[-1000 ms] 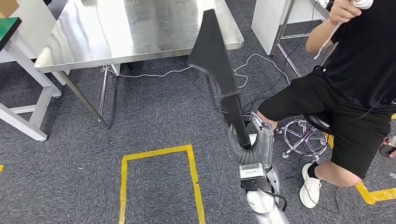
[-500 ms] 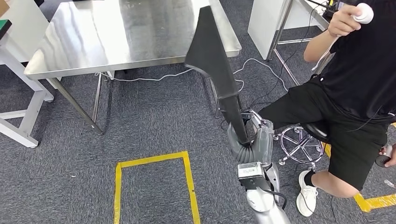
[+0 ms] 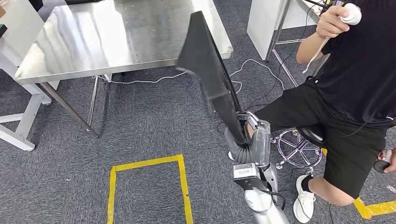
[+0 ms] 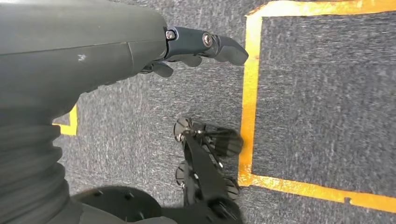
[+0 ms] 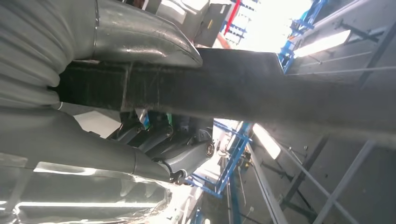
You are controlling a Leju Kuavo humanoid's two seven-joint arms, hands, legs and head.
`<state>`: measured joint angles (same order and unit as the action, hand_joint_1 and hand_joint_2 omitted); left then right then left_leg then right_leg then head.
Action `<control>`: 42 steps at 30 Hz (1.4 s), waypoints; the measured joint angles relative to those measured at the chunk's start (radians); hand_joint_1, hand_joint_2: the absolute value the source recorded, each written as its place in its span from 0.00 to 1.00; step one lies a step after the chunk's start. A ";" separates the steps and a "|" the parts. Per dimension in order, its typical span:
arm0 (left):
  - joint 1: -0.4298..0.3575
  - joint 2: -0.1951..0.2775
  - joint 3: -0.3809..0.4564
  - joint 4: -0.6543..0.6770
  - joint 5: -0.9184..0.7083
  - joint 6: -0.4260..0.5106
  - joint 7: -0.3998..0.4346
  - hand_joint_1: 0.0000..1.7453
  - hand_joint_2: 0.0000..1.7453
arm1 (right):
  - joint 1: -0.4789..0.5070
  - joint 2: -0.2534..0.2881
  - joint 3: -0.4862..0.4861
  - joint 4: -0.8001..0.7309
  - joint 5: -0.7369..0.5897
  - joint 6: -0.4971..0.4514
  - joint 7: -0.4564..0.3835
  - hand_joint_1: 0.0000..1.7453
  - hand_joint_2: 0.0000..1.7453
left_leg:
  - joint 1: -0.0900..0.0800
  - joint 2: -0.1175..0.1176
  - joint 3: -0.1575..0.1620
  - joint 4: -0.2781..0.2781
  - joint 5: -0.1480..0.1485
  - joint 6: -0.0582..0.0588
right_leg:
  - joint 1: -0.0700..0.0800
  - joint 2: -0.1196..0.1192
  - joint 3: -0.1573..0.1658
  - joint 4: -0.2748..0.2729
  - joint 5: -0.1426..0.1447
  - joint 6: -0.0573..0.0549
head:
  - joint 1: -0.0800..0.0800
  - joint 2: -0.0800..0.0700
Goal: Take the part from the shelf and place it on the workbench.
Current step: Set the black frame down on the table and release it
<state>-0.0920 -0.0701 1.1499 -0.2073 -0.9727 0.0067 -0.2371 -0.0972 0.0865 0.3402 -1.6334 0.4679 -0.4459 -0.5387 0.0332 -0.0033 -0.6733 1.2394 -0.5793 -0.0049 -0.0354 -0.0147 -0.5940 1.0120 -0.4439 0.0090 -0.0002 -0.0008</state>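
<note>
Grey carpet and a steel workbench ahead, and the right hand grips the long, matte black part upright near the bench edge (left hand loosely open, holding nothing).

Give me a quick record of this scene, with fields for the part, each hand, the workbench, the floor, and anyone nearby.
part: long black part, upright and tilted, narrow lower end in the right hand, wide upper end overlapping the workbench edge in the head view
right hand: right hand grips the part's lower end
left hand: left hand holds nothing, hanging above the carpet
workbench: steel workbench, ahead and to the left
floor: grey carpet with a yellow tape rectangle
person: seated on a stool at the right, holding a white controller
</note>
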 joint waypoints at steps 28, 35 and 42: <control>0.004 -0.006 0.016 0.001 0.012 -0.007 -0.005 0.00 1.00 | -0.010 0.006 0.011 0.022 -0.011 0.018 -0.006 0.89 1.00 | -0.033 -0.037 0.061 -0.172 0.104 0.022 | -0.003 0.017 0.043 -0.031 -0.013 -0.010 | -0.003 0.000; 0.004 -0.006 0.017 0.001 0.012 -0.010 -0.010 0.00 1.00 | -0.009 0.009 0.011 0.022 -0.009 0.018 -0.005 0.89 1.00 | -0.003 0.004 -0.013 -0.071 0.121 -0.006 | -0.004 0.012 0.065 -0.031 -0.032 -0.010 | -0.009 0.000; 0.001 -0.006 0.017 0.001 0.011 -0.008 -0.013 0.00 1.00 | -0.011 0.011 0.011 0.018 0.000 0.018 -0.001 0.89 1.00 | -0.021 0.005 0.073 -0.240 0.165 0.035 | 0.008 0.006 0.068 -0.020 -0.060 0.030 | -0.007 0.000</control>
<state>-0.0915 -0.0760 1.1670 -0.2061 -0.9613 -0.0010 -0.2504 -0.1082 0.0976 0.3516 -1.6151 0.4677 -0.4275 -0.5400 0.0121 0.0014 -0.6004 0.9990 -0.4143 0.0298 -0.0278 -0.0088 -0.5262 0.9920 -0.5036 0.0385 -0.0072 -0.0008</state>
